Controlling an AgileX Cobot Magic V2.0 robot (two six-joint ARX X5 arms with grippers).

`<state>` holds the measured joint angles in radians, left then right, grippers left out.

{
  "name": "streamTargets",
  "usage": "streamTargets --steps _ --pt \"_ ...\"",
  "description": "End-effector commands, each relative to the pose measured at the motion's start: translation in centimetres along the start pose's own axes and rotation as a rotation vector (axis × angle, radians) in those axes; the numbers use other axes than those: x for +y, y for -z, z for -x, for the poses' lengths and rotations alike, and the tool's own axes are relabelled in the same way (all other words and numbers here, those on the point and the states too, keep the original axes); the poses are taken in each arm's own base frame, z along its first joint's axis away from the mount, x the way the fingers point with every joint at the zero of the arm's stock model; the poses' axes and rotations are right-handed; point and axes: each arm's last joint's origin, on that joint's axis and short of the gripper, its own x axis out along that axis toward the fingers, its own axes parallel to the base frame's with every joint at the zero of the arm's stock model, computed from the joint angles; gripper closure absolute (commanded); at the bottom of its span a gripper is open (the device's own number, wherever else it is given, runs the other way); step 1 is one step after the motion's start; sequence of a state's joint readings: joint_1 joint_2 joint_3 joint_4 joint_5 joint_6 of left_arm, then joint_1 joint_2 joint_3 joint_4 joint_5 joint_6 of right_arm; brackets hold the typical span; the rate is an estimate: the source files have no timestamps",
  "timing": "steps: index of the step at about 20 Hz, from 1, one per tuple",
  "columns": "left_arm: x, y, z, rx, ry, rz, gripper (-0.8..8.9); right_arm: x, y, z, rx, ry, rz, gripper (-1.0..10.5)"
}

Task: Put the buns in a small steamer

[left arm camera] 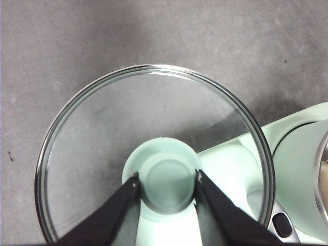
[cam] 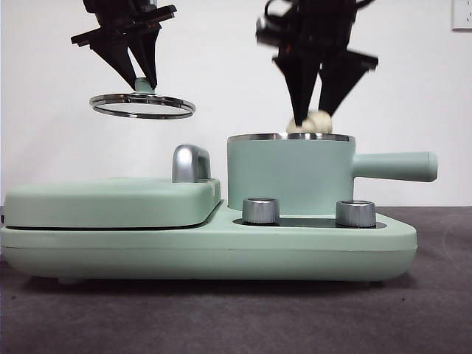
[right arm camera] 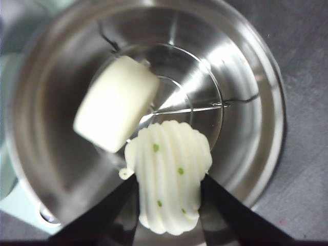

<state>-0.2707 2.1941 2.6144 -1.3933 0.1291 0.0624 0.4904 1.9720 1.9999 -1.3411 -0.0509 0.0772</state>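
The mint-green small steamer stands on its base with the lid off; its steel inside fills the right wrist view. A smooth cream-white bun lies inside it on the rack. My right gripper is shut on the ridged white bun with green dots, held just above the pot's rim. My left gripper is shut on the green knob of the glass lid, which hangs in the air over the flat griddle, left of the pot.
The flat mint-green griddle with its chrome handle fills the left half of the base. Two steel knobs sit in front of the pot. The pot's long handle points right. Dark grey table lies all around.
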Motion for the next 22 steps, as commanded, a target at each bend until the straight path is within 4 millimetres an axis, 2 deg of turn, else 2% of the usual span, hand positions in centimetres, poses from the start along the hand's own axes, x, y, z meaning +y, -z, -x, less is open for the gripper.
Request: streamTargets --steps 1,5,8,10,13,16,19,22 --pt "-0.4 -0.5 1.4 -0.069 0.001 -0.011 7.63 0.0 -0.5 -1.5 0.060 0.007 0.013 7.9" --pt "-0.4 -0.5 1.4 -0.070 0.001 -0.011 7.63 0.0 -0.9 -3.3 0.102 0.011 0.011 7.8" --pt "-0.4 -0.5 1.4 -0.070 0.001 -0.011 7.63 -0.1 -1.0 -4.1 0.121 0.016 0.010 7.3" --pt "-0.4 -0.5 1.4 -0.070 0.001 -0.011 7.63 -0.2 -1.1 -4.2 0.122 0.016 0.007 7.1" --pt "-0.4 -0.6 1.4 -0.072 0.001 -0.011 7.63 -0.2 -1.1 -4.2 0.121 0.016 0.007 5.9" --pt "-0.4 -0.6 1.4 -0.074 0.001 -0.011 7.63 -0.2 -1.1 -4.1 0.123 0.015 0.007 5.8" --pt "-0.4 -0.6 1.4 -0.074 0.001 -0.011 7.63 -0.1 -1.1 -2.5 0.105 0.014 0.007 5.8" --pt "-0.4 -0.6 1.4 -0.073 0.001 -0.010 7.63 0.1 -0.4 1.5 0.003 0.000 0.007 5.8"
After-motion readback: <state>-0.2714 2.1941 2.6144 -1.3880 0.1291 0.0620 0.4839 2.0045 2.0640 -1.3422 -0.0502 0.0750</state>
